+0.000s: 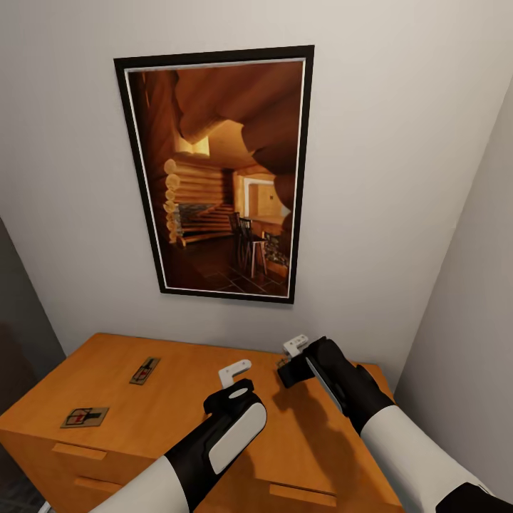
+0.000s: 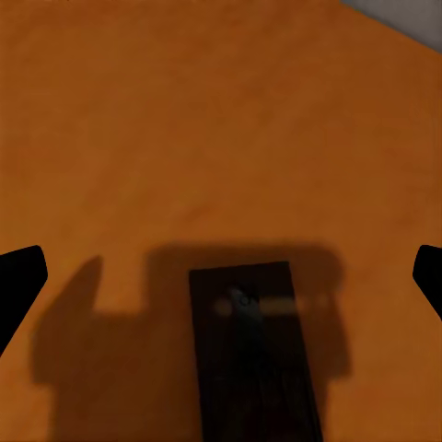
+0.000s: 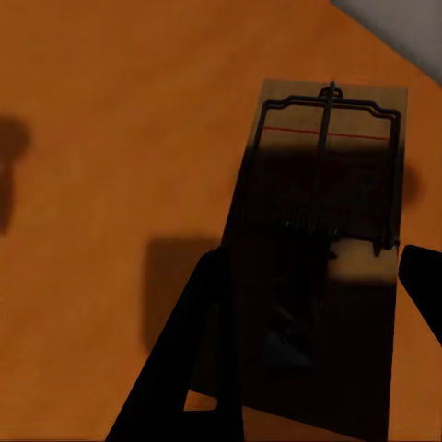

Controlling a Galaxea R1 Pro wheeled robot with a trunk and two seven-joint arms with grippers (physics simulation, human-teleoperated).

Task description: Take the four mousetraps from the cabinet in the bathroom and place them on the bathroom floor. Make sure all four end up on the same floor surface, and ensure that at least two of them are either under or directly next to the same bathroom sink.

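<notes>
The honey-orange cabinet [image 1: 185, 442] stands against the wall, with two mousetraps [image 1: 144, 370] [image 1: 85, 416] lying flat on the left part of its top. My right gripper [image 1: 293, 360] hovers over the back right of the top, shut on a third mousetrap [image 3: 322, 184]; its fingers [image 3: 189, 359] press the board's two long edges. My left gripper [image 1: 235, 377] hangs open over the middle of the top. Straight below it, in its shadow, lies another mousetrap [image 2: 253, 350], with the black fingertips [image 2: 18, 281] wide apart on either side. The bathroom floor and sink are out of view.
A large black-framed picture [image 1: 221, 178] hangs on the wall behind the cabinet. A side wall [image 1: 470, 285] closes in on the right, close to the right arm. Drawer fronts [image 1: 78, 456] face me along the near edge.
</notes>
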